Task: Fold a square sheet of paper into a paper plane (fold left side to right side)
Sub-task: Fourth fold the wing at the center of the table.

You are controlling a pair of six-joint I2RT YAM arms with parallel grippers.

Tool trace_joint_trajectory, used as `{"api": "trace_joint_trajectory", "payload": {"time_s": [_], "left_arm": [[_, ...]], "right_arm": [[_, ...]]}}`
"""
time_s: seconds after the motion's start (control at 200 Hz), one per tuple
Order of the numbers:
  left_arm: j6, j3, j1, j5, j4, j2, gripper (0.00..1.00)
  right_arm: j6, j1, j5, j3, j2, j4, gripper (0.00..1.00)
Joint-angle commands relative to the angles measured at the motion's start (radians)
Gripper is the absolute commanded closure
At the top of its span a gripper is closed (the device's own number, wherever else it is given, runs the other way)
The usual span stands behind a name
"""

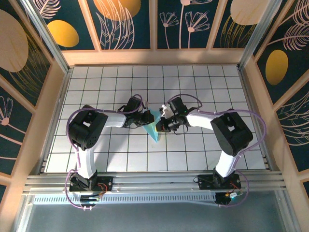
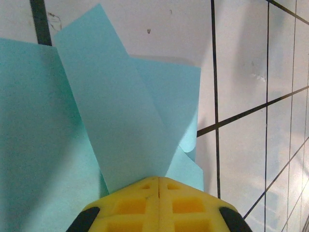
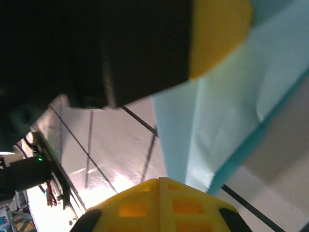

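The light-blue sheet of paper [image 1: 155, 128] lies mid-table, folded into a narrow wedge with its point toward the arms. My left gripper [image 1: 146, 119] is at its left edge and my right gripper [image 1: 162, 124] at its right edge. In the left wrist view the yellow jaws [image 2: 158, 180] are shut, and a raised flap of the paper [image 2: 120, 121] narrows down to their tip. In the right wrist view the shut jaws [image 3: 160, 180] touch the paper's [image 3: 222, 121] folded edge. I cannot tell whether either tip pinches a layer. The left gripper's yellow finger [image 3: 217, 34] shows above.
The white gridded table [image 1: 203, 87] is walled by wooden panels [image 1: 154, 57] at the back and both sides. An aluminium rail [image 1: 154, 181] runs along the near edge, by the arm bases. The two wrists are close together over the paper.
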Motion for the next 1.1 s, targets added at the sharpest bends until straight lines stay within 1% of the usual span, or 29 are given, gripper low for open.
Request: {"api": "trace_joint_trajectory", "payload": {"time_s": [0.0,0.195,0.445,0.591,0.886,1.096], "left_arm": [[-0.014,-0.04,0.007,-0.065,-0.036,0.016,1.0],[-0.019,-0.049,0.008,-0.065,-0.028,0.012,1.0],[-0.018,-0.049,0.007,-0.061,-0.029,0.014,1.0],[-0.02,-0.048,0.007,-0.061,-0.028,0.013,1.0],[-0.019,-0.048,0.007,-0.064,-0.032,0.014,1.0],[-0.022,-0.045,0.007,-0.076,-0.038,0.015,1.0]], "right_arm": [[0.031,-0.004,-0.048,0.001,0.006,0.057,1.0],[0.087,0.009,-0.049,-0.005,0.059,0.157,1.0],[0.116,0.023,-0.039,-0.004,0.115,0.203,1.0],[0.127,0.027,-0.011,-0.004,0.136,0.217,1.0],[0.097,0.027,0.049,-0.001,0.163,0.155,1.0],[0.08,0.038,0.024,-0.018,0.16,0.107,1.0]]}}
